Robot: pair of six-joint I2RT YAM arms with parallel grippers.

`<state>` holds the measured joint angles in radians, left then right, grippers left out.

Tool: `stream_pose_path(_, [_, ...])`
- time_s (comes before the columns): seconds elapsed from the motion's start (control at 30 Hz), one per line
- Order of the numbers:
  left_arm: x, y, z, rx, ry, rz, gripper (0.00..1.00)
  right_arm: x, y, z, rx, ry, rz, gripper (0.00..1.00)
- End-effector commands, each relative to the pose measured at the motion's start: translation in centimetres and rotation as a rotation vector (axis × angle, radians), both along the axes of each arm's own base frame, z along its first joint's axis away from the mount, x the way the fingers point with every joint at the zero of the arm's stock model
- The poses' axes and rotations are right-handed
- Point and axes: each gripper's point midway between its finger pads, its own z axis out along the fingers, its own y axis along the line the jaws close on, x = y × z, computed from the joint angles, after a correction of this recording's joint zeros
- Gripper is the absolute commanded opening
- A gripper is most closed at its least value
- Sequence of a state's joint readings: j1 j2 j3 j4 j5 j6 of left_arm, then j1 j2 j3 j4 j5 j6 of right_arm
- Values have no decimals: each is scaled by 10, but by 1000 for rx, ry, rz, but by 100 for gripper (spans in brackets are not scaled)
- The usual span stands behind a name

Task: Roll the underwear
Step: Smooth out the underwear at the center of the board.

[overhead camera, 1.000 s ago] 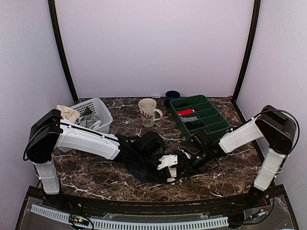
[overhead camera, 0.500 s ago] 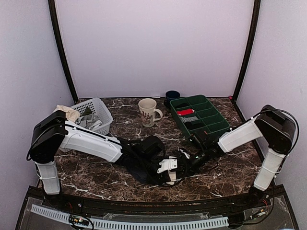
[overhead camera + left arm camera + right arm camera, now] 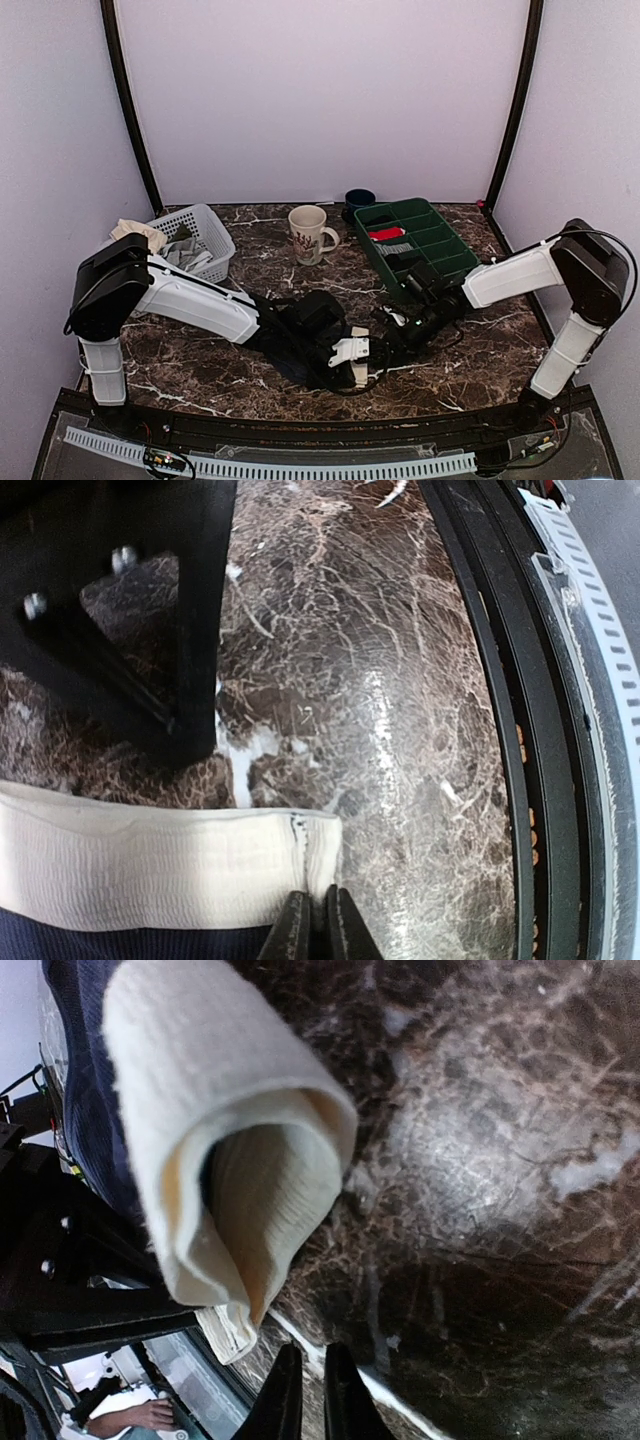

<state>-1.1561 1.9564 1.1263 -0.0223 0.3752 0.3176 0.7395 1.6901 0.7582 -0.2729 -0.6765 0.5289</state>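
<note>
The underwear [image 3: 300,352] lies bunched on the marble between both arms, dark navy with a cream-white waistband [image 3: 350,351]. In the left wrist view the waistband [image 3: 150,865] runs flat across, with navy cloth [image 3: 100,946] below it. My left gripper [image 3: 316,922] has its jaws almost together, its tips resting on the waistband's right corner. Whether cloth is nipped between them does not show. In the right wrist view the waistband [image 3: 230,1150] curls into a loose roll. My right gripper [image 3: 304,1385] is just below it, apart from it, jaws nearly together with bare marble between them.
A cream mug [image 3: 308,233] stands at the back centre with a dark blue cup [image 3: 358,198] behind it. A white basket [image 3: 203,228] of cloths sits back left. A green divided tray [image 3: 455,262] with small rolled bundles sits back right. The table's black front rail [image 3: 500,730] is close by.
The left arm's wrist slid a little toward the front edge, and the right forearm swung back and up slightly. The white waistband shifted with them.
</note>
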Motion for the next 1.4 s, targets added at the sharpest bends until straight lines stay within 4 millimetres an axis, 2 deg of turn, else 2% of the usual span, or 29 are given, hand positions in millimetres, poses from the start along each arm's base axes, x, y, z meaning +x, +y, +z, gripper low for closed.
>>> stream_pose_path(0.0, [-7, 15, -16, 70, 32, 18, 17, 7, -3, 21, -16, -59, 26, 13])
stream_pose_path(0.13, [2, 6, 11, 15, -19, 37, 27, 10, -1, 31, -6, -79, 41, 19])
stream_pose_path(0.33, [12, 2, 46, -26, -80, 60, 36, 10, 2, 40, 15, -87, 52, 25])
stream_pose_path(0.4, [14, 5, 58, -39, -96, 70, 40, 12, 3, 53, 38, -114, 56, 26])
stream_pose_path(0.57, [15, 23, 77, -53, -119, 110, 42, 14, 6, 70, 69, -151, 66, 29])
stream_pose_path(0.7, [15, 48, 81, -68, -102, 173, 42, 14, 16, 83, 99, -177, 81, 30])
stream_pose_path(0.83, [14, 67, 87, -92, -83, 214, 42, 12, 31, 87, 126, -184, 95, 30])
stream_pose_path(0.93, [12, 80, 76, -68, -68, 228, 41, 12, 44, 85, 140, -180, 113, 29])
stream_pose_path(1.13, [22, 89, 49, -3, -68, 280, 37, 11, 64, 53, 94, -149, 167, 24])
stream_pose_path(1.23, [27, 89, 34, 44, -62, 292, 36, 9, 63, 31, 58, -124, 175, 22])
stream_pose_path(1.37, [21, 101, 5, 155, -26, 285, 32, -5, 43, -5, -25, -73, 190, 21])
